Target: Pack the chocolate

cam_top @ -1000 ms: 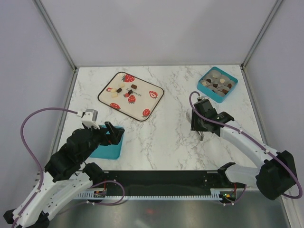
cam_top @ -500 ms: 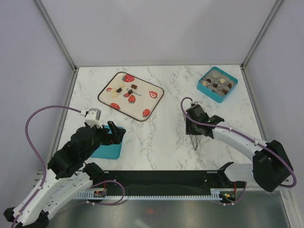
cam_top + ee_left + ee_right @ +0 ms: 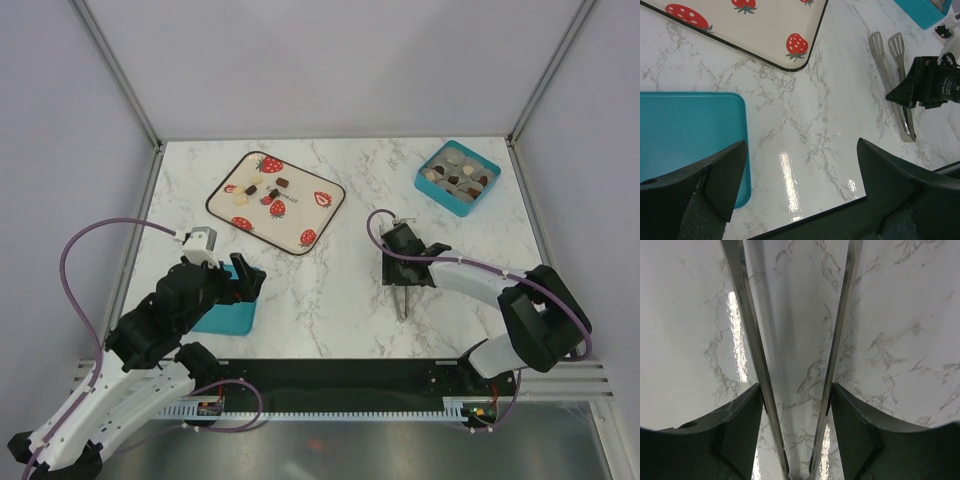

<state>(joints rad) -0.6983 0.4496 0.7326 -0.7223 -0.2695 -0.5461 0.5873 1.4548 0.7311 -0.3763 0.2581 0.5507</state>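
Observation:
Several small chocolate pieces (image 3: 258,190), dark, light brown and cream, lie on the strawberry-print tray (image 3: 300,215) at the back left. More pieces (image 3: 455,175) fill the teal box (image 3: 440,198) at the back right. My right gripper (image 3: 400,272) is low over the marble, mid-table, opening around metal tongs (image 3: 401,300). In the right wrist view (image 3: 796,390) its fingers touch both tong arms (image 3: 742,305). My left gripper (image 3: 243,285) is open and empty over the right edge of a flat teal lid (image 3: 225,315).
The left wrist view shows the lid (image 3: 685,135), the tray's corner (image 3: 765,25), the tongs (image 3: 885,75) lying on the marble with their heads away from me, and the right gripper (image 3: 932,90) on them. The table's black front edge runs along the bottom.
My right gripper has moved left and a little nearer with the tongs, lowering them to the table. My left arm has shifted slightly right over the lid.

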